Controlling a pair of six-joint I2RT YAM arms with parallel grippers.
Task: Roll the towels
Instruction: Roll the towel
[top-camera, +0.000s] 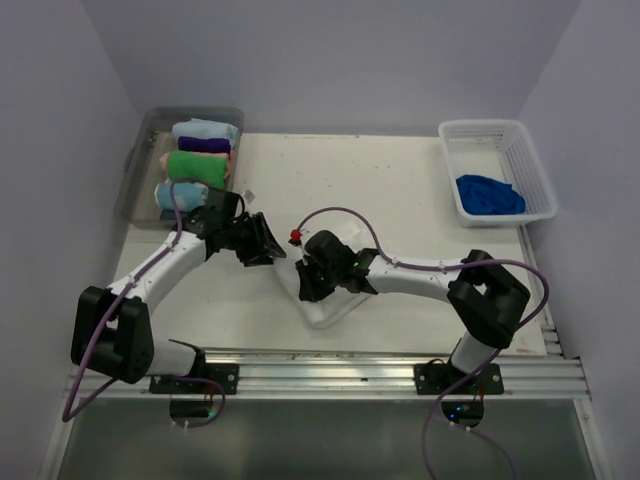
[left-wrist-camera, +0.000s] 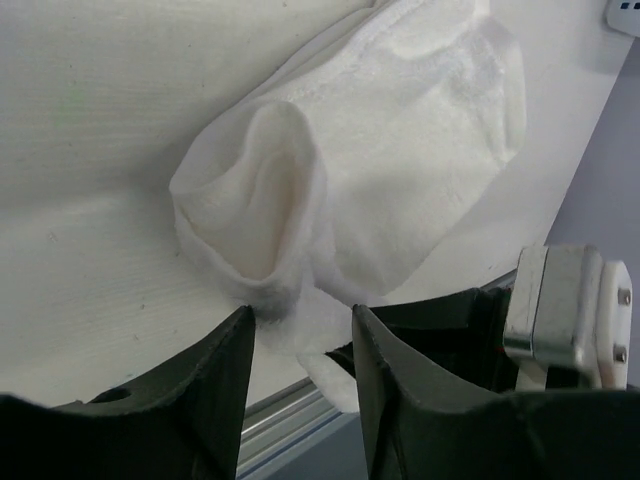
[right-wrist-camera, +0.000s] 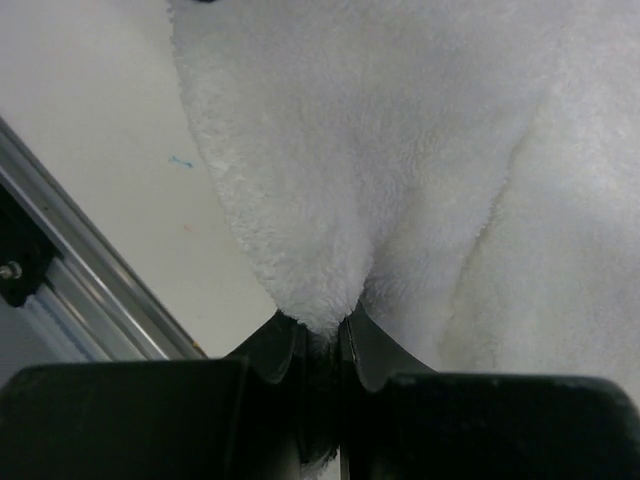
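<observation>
At the middle of the table (top-camera: 400, 190), top view: white towel (top-camera: 330, 310) lay bunched near the front edge, partly under the right tool (top-camera: 308, 285). The left tool (top-camera: 268, 250) hung just beside it on the left.
Blue towel, top view: blue towel (top-camera: 490, 195) sat crumpled in the white basket (top-camera: 540, 185) at far right, untouched and well apart from both arms.
Bin, top view: clear bin (top-camera: 135, 185) at far left held rolled cloths, including a green towel (top-camera: 200, 165); not part of this job.
Left tool, left wrist view: left tool (left-wrist-camera: 300, 325) was released, jaws parted, nothing clamped. A looped fold of the white towel (left-wrist-camera: 400, 130) sat right ahead, its lower hem at the fingertips.
Right tool, right wrist view: right tool (right-wrist-camera: 322, 325) was clenched on a fold of the white towel (right-wrist-camera: 400, 150), cloth pinched at the very tips.
Step, judged: early in rolling the white towel. No tight roll had formed and the blue one was not begun.
How to do it well, judged: the right pinch should keep the edge taut while the left takes the loop deep between its jaws, not at the tips. Both should then turn together so the roll stays even.
Risk, judged: terry is floppy, so a shallow grip would likely slip and let the loop flop open.
</observation>
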